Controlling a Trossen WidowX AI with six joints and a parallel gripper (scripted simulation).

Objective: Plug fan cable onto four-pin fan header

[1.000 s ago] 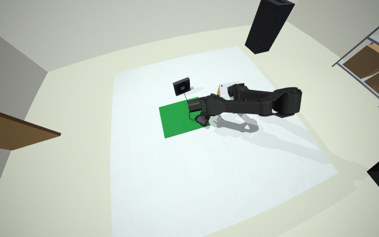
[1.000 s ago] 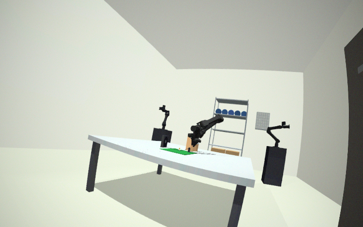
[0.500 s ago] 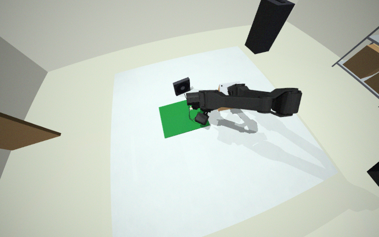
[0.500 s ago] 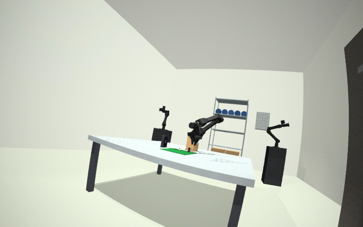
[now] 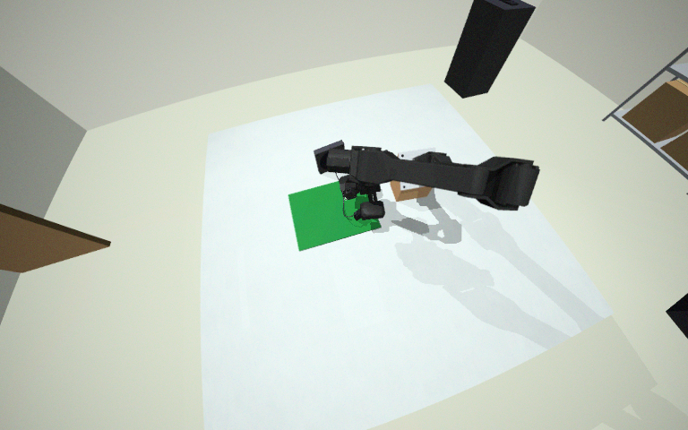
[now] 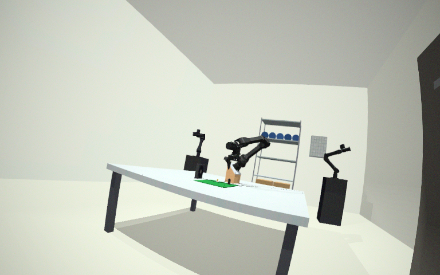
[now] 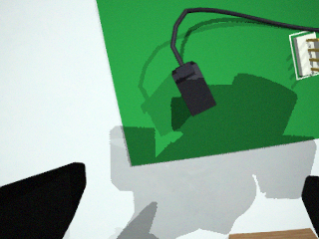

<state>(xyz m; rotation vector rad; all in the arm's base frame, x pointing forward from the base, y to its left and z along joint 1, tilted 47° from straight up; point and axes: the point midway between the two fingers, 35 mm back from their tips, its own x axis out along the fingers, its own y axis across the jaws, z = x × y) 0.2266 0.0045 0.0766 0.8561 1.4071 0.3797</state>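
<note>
The green board (image 5: pixel 314 223) (image 6: pixel 211 183) (image 7: pixel 249 60) lies flat on the table. The cable's black plug (image 6: pixel 229 181) (image 7: pixel 193 92) stands over the board near its corner, slightly tilted in the wrist view, with the thin black cable (image 7: pixel 219 11) leaving its upper end. The white four-pin header (image 7: pixel 303 56) is at the right edge of the wrist view, with its pins bare. The black fan (image 5: pixel 319 156) (image 6: pixel 198 171) stands behind the board, partly hidden by the arm in the top view. My gripper (image 7: pixel 195 181) is wide open and empty, above the board's edge, clear of the plug.
A wooden block (image 5: pixel 413 193) (image 6: pixel 231 176) (image 7: pixel 274 235) with a sloped white top stands beside the board, close under the arm. The white table (image 5: pixel 273 313) (image 6: pixel 155 180) carries everything. Shelves and other arms on black pedestals stand away from the table.
</note>
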